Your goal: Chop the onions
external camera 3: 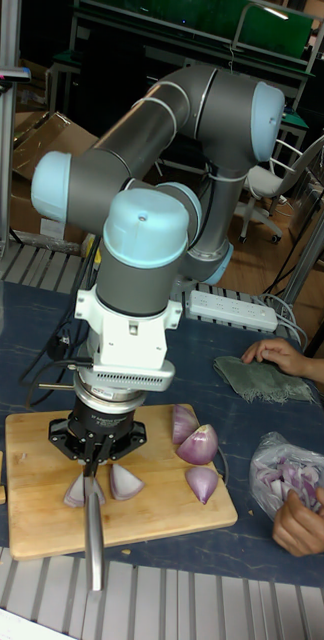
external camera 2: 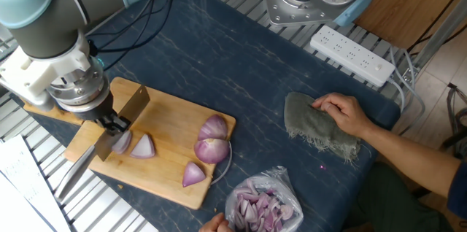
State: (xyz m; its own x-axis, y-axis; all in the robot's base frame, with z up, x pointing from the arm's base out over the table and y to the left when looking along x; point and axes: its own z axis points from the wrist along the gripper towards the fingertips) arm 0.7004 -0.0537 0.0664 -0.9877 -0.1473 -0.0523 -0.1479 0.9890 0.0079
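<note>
Several red onions lie on the wooden cutting board [external camera 2: 171, 111]: a wedge [external camera 2: 144, 147], a small piece [external camera 2: 122, 141] against the blade, two halves [external camera 2: 214, 126] [external camera 2: 211, 150] and another wedge [external camera 2: 193, 175]. My gripper [external camera 2: 114, 123] is shut on a knife [external camera 2: 82, 165] over the board's left end. The blade slants down toward the front left, right beside the small piece. The tall fixed view has the gripper [external camera 3: 94, 455] above the blade [external camera 3: 94, 530], which passes in front of the small piece [external camera 3: 76, 492]. The halves [external camera 3: 199, 445] lie to the right.
A clear bag of onion bits [external camera 2: 263, 206] sits at the front, held by a person's hand [external camera 2: 214, 223]. Another hand [external camera 2: 341, 111] rests on a grey cloth [external camera 2: 317, 126] to the right. A power strip [external camera 2: 352, 55] lies behind. A wooden rack [external camera 2: 40, 108] stands left of the board.
</note>
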